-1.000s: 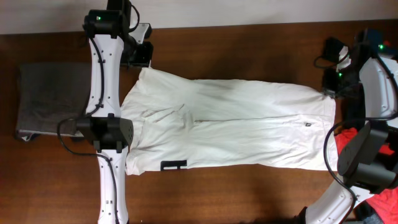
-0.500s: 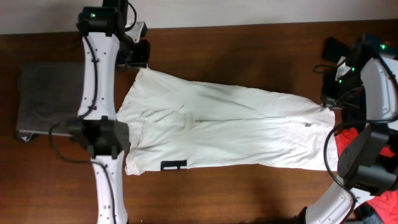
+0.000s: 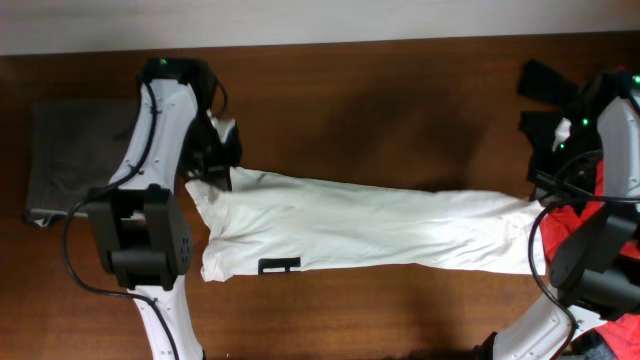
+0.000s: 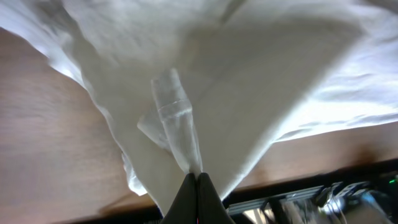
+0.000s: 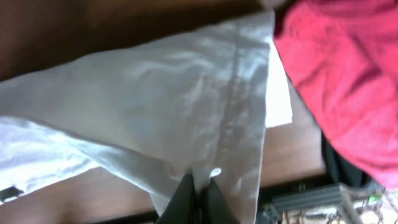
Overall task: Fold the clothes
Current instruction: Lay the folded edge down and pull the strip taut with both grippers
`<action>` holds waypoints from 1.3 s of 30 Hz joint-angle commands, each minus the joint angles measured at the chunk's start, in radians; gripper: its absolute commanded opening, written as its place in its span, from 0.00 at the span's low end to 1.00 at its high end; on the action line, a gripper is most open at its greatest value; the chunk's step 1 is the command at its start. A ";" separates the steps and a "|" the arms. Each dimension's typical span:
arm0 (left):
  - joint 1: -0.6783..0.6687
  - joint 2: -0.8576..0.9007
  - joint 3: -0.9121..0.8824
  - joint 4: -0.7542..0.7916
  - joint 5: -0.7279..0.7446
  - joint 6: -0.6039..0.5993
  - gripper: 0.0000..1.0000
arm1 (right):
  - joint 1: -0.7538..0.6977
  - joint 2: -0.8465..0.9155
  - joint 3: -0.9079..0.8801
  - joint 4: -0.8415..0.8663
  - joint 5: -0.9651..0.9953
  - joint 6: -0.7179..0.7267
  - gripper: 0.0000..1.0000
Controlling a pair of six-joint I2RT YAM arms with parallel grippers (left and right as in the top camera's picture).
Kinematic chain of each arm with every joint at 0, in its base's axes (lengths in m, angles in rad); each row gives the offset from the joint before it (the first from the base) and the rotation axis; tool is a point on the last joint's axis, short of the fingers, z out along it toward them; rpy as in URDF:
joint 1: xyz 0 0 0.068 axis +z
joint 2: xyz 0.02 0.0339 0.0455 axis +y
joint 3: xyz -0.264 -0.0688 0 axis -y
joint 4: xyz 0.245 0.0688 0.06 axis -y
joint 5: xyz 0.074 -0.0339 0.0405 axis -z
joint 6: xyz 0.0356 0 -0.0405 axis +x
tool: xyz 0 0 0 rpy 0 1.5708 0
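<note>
Two tight pinches: left tool (image 4: 196,178) and right tool (image 5: 198,182) hold trousers (image 3: 380,225) over brown table (image 3: 400,90).

A dark brown wooden table (image 3: 400,300) filled nearly the whole overhead view. Beyond the table's far edge ran a pale, off-white strip (image 3: 400,18); wall or floor could not be told. Soft, even light left blurred shadows on the table's wood. Past the table's edge, the left wrist view showed a metal frame (image 4: 311,198).
</note>
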 commanded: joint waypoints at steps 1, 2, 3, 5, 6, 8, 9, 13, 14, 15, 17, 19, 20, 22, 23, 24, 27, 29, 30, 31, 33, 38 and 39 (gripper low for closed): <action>0.008 -0.013 -0.096 0.012 -0.006 -0.011 0.00 | -0.021 -0.036 -0.001 -0.015 0.067 0.068 0.04; 0.008 -0.013 -0.116 0.012 -0.006 -0.011 0.00 | -0.024 -0.036 -0.010 -0.014 0.087 0.085 0.04; 0.008 -0.013 -0.135 0.012 -0.006 -0.010 0.00 | -0.024 -0.036 -0.022 -0.013 0.100 0.100 0.04; 0.009 -0.014 -0.161 0.012 -0.007 -0.011 0.00 | -0.024 -0.036 -0.053 -0.003 0.103 0.101 0.04; 0.009 -0.015 -0.172 0.012 -0.007 -0.011 0.00 | -0.022 -0.036 -0.073 0.008 0.103 0.101 0.04; 0.008 -0.015 -0.190 0.008 -0.009 -0.011 0.00 | -0.021 -0.036 -0.119 0.035 0.104 0.101 0.04; 0.005 -0.015 -0.202 0.005 -0.016 -0.014 0.00 | -0.021 -0.036 -0.149 0.053 0.105 0.101 0.04; -0.008 -0.015 -0.244 -0.021 -0.093 -0.064 0.00 | -0.023 -0.035 -0.253 0.124 0.105 0.101 0.03; -0.013 -0.015 -0.248 -0.030 -0.121 -0.084 0.00 | -0.023 -0.035 -0.277 0.146 0.105 0.101 0.04; -0.017 -0.016 -0.250 -0.030 -0.151 -0.104 0.00 | -0.023 -0.035 -0.301 0.167 0.105 0.101 0.04; -0.024 -0.027 -0.253 -0.030 -0.205 -0.149 0.00 | -0.023 -0.035 -0.339 0.205 0.107 0.102 0.04; -0.023 -0.047 -0.255 -0.030 -0.233 -0.166 0.00 | -0.023 -0.035 -0.372 0.238 0.158 0.142 0.04; -0.023 -0.060 -0.256 -0.030 -0.236 -0.170 0.00 | -0.023 -0.035 -0.381 0.243 0.189 0.168 0.04; -0.021 -0.087 -0.256 -0.030 -0.235 -0.171 0.00 | -0.023 -0.035 -0.386 0.244 0.218 0.195 0.04; -0.021 -0.098 -0.256 -0.030 -0.235 -0.179 0.00 | -0.023 -0.035 -0.386 0.244 0.221 0.195 0.04; -0.021 -0.109 -0.257 -0.030 -0.232 -0.185 0.00 | -0.023 -0.035 -0.386 0.243 0.221 0.195 0.04; -0.031 -0.128 -0.269 -0.030 -0.224 -0.185 0.00 | -0.023 -0.035 -0.386 0.243 0.220 0.195 0.04; -0.038 -0.129 -0.290 -0.029 -0.224 -0.185 0.00 | -0.023 -0.035 -0.386 0.241 0.220 0.195 0.04; -0.042 -0.129 -0.312 -0.024 -0.224 -0.185 0.00 | -0.023 -0.035 -0.386 0.238 0.220 0.195 0.04; -0.045 -0.129 -0.333 -0.018 -0.224 -0.185 0.00 | -0.023 -0.035 -0.386 0.233 0.220 0.195 0.04; -0.048 -0.129 -0.380 0.003 -0.225 -0.185 0.00 | -0.023 -0.034 -0.386 0.223 0.220 0.195 0.04; -0.047 -0.129 -0.497 0.089 -0.225 -0.190 0.00 | -0.023 -0.035 -0.386 0.218 0.220 0.198 0.04; -0.047 -0.129 -0.520 0.108 -0.224 -0.195 0.00 | -0.023 -0.035 -0.386 0.217 0.220 0.198 0.04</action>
